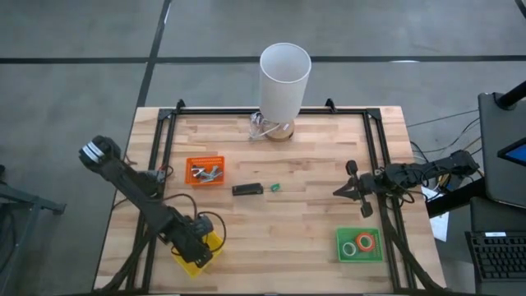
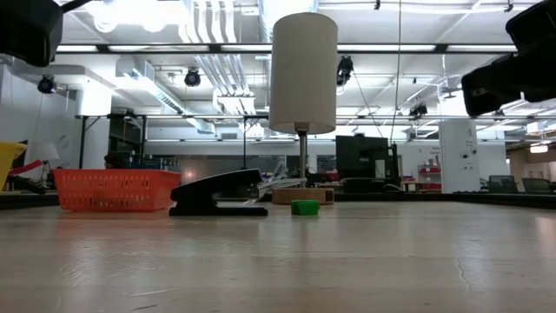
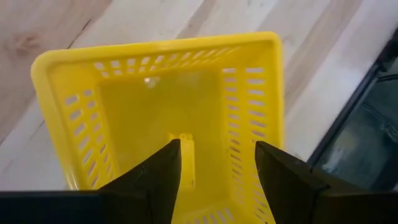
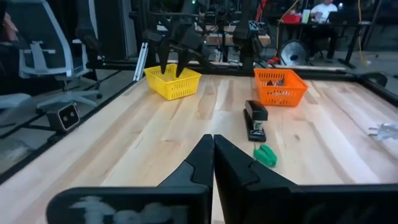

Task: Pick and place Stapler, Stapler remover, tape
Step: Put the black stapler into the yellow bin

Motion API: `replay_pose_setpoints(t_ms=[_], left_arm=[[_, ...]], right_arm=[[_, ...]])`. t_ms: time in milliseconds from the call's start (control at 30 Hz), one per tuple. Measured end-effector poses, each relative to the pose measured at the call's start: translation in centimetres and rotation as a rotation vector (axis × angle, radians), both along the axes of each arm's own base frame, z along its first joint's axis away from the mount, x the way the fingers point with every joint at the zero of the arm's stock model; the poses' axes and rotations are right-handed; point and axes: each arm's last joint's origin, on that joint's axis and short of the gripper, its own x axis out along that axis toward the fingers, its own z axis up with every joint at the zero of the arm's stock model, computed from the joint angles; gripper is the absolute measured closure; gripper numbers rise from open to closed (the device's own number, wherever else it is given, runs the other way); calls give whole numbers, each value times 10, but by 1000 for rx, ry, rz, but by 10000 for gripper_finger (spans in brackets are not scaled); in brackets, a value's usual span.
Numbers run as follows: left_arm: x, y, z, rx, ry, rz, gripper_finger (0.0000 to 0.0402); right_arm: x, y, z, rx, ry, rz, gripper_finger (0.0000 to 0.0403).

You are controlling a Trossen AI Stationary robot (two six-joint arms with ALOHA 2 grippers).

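The black stapler (image 1: 246,189) lies flat near the table's middle, also in the low view (image 2: 217,193) and the right wrist view (image 4: 255,118). Two tape rings, orange-red (image 1: 366,242) and white (image 1: 351,248), lie in a green tray (image 1: 359,256) at the near right. Grey metal claws (image 1: 205,173) sit in an orange tray (image 1: 191,164). My left gripper (image 3: 217,162) hangs open over a yellow basket (image 3: 68,68) at the near left, touching nothing. My right gripper (image 4: 213,146) is shut and empty, hovering right of the stapler (image 1: 349,187).
A small green piece (image 1: 275,187) lies just right of the stapler. A white cylinder lamp (image 1: 284,76) stands at the far edge with a cable (image 1: 261,127) at its base. A black frame rail (image 1: 374,156) borders the table. Bare wood lies between stapler and green tray.
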Motion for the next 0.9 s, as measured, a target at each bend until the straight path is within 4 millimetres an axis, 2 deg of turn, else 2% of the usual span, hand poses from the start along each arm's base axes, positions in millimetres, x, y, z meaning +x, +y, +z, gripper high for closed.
replay_pose_setpoints(t_ms=[533,800,900], left_arm=[[2,7,8,9,-50,-12,195],[8,10,21,114,-261,-92,195],[13,14,29,219,-363,-113,195]], right_arm=[[0,0,0,-59,-12,7,394],[0,0,0,-57,-12,7,394],[0,0,0,-57,-12,7,394]])
